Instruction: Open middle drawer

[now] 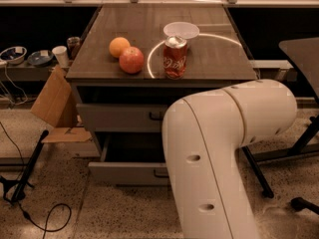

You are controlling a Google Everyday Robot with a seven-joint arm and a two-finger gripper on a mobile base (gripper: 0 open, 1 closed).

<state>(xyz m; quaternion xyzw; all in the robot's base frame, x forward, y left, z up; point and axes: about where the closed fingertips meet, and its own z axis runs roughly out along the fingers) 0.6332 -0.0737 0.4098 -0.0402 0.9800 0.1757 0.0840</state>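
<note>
The grey cabinet [84, 73] shows two drawer fronts. The top drawer [114, 117] has a dark bar handle [155, 116]. Below it the middle drawer [124, 173] stands pulled out towards me, with a dark gap above its front. Its handle [160, 174] shows at the edge of my arm. My big white arm [209, 148] crosses the right half of both drawers. The gripper is hidden behind the arm, so I cannot see it. The lowest drawer is out of view.
On the cabinet top are an orange [119, 47], a red apple [131, 59], a red soda can [175, 57] and a white bowl [181, 30]. A cardboard box [52, 103] leans at the left. A black stand [27, 168] and cable [45, 218] lie on the floor. A black chair base [304, 203] is at the right.
</note>
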